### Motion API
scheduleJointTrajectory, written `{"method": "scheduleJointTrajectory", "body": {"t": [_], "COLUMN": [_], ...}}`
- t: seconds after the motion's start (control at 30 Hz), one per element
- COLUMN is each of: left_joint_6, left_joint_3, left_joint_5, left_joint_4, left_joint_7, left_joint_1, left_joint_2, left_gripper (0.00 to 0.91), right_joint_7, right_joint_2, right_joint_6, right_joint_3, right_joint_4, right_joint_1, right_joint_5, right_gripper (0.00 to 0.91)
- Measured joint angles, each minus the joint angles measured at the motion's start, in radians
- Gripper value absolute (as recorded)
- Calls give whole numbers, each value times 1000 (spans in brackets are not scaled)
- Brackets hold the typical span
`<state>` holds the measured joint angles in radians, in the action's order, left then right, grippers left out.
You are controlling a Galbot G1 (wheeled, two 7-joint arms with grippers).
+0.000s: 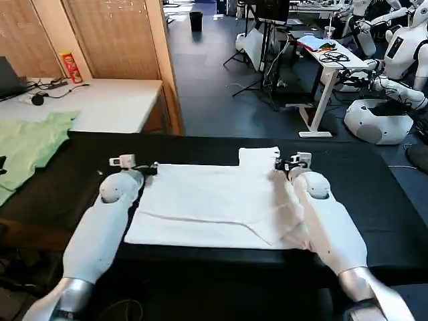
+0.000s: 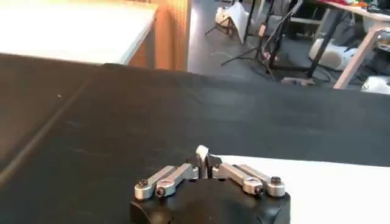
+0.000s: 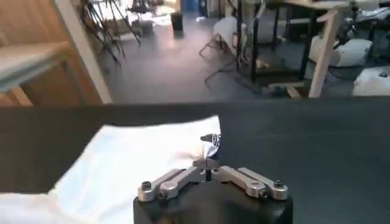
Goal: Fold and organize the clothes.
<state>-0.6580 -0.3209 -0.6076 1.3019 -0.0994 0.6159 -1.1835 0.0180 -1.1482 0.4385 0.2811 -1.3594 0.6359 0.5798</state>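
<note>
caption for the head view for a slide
Both grippers, left and right, shut at the far corners of a white T-shirt on a black table.

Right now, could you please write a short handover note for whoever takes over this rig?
Left gripper: shut on the far left edge of the white T-shirt.
Right gripper: shut on its far right edge, beside the sleeve.
T-shirt lies plain side up on the black table, partly folded, near right corner turned over.
Left to do: finish folding and tidy. Pale green garment stays on the left.
</note>
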Motion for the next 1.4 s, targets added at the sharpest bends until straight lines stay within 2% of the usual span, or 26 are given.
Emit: {"method": "scheduleJointTrajectory", "body": {"t": [0.23, 0.5, 0.67, 1.03, 1.4], "left_joint_6": [-24, -32, -32, -26, -23], "left_joint_3": [-40, -93, -128, -209, -244], "left_joint_5": [-64, -93, -90, -41, -18], "left_joint_4": [213, 428, 537, 672, 684], "left_joint_7": [-19, -15, -13, 11, 13], "left_joint_1": [118, 294, 399, 576, 684], "left_joint_2": [73, 171, 216, 238, 228], "left_gripper": [166, 166, 166, 166, 166], "right_joint_7": [20, 74, 87, 113, 125], "right_joint_2": [104, 192, 211, 218, 210], "right_joint_6": [43, 133, 164, 194, 200], "right_joint_3": [51, 96, 119, 154, 161], "right_joint_4": [-227, -423, -515, -637, -655], "right_joint_1": [154, 310, 415, 605, 662], "right_joint_5": [45, 54, 52, 49, 41], "right_gripper": [49, 49, 59, 49, 49]}}
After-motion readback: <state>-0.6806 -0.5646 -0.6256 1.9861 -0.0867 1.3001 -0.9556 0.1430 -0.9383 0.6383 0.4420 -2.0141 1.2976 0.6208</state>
